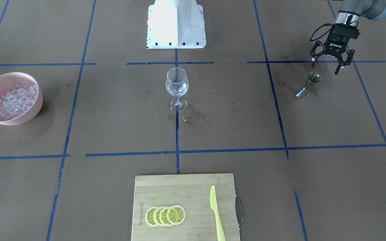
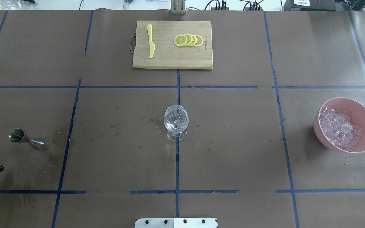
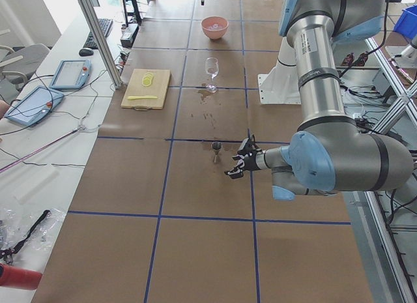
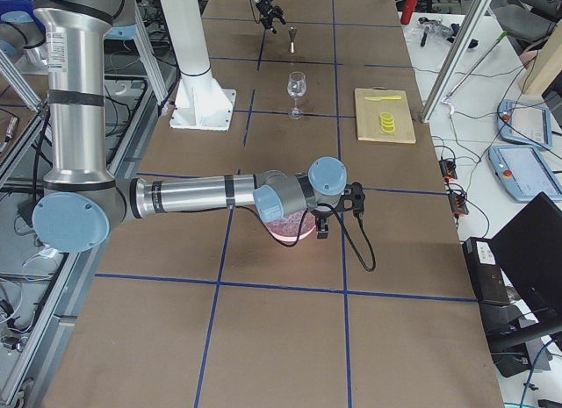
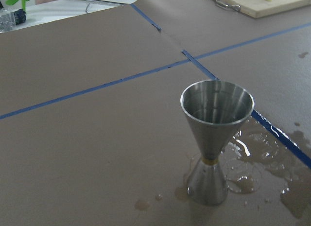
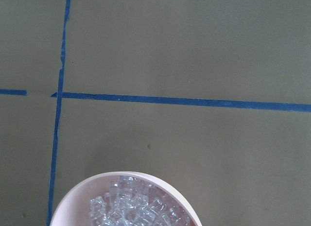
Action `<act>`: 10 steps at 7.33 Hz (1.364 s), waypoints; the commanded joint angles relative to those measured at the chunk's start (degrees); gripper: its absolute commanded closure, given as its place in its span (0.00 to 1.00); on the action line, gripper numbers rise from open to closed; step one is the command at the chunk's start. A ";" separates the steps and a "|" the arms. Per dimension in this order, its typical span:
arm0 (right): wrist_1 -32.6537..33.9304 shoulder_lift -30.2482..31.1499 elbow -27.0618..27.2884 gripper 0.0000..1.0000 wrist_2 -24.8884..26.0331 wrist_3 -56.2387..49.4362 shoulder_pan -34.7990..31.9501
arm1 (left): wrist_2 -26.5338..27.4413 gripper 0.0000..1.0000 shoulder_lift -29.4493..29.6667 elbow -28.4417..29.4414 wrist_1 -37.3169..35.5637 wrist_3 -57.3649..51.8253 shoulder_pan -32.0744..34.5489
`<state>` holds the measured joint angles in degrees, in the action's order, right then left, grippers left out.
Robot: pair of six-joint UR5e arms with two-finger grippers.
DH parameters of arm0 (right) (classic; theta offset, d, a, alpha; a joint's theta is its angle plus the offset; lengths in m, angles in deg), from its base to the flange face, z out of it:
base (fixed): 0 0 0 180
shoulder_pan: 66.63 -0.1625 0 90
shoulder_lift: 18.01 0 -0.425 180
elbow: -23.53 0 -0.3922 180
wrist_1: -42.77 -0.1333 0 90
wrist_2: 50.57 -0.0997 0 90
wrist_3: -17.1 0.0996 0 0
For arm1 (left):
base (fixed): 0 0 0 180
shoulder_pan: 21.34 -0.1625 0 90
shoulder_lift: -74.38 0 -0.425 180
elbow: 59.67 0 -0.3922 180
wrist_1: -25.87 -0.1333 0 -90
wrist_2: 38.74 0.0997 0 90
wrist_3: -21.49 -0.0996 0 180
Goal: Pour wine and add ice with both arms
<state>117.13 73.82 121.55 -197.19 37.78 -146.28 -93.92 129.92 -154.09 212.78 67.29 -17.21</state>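
A steel jigger (image 1: 308, 85) stands upright on wet paper, and the left wrist view shows the jigger (image 5: 214, 138) empty inside. My left gripper (image 1: 325, 66) hangs open just behind it, holding nothing. A clear wine glass (image 1: 177, 87) stands at the table's middle with something clear glinting in its bowl. No wine shows in any view. The ice (image 1: 13, 100) is heaped in a pink bowl (image 1: 28, 113). My right gripper (image 4: 336, 217) hovers at the bowl's (image 4: 288, 231) outer side. It is open.
A wooden cutting board (image 1: 186, 187) on the operators' side carries lemon slices (image 1: 165, 215) and a yellow knife (image 1: 216, 214). The white robot base (image 1: 176, 25) stands behind the glass. Puddles (image 1: 186, 115) lie around the glass foot. Blue tape lines grid the brown paper.
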 commanded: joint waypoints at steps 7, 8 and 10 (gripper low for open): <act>-0.18 2.37 6.22 0.02 13.55 21.49 17.85 | -61.54 0.00 8.80 11.34 -4.80 -27.08 53.77; -3.40 3.34 6.14 0.02 14.68 25.42 18.39 | -61.63 0.00 9.32 11.71 -4.98 -26.73 56.74; -9.38 5.53 6.14 0.04 15.66 34.67 19.97 | -61.72 0.00 10.73 11.27 -8.32 -26.64 58.09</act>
<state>111.29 77.71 127.69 -182.20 67.75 -127.31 -155.61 139.95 -142.80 205.74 40.52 39.89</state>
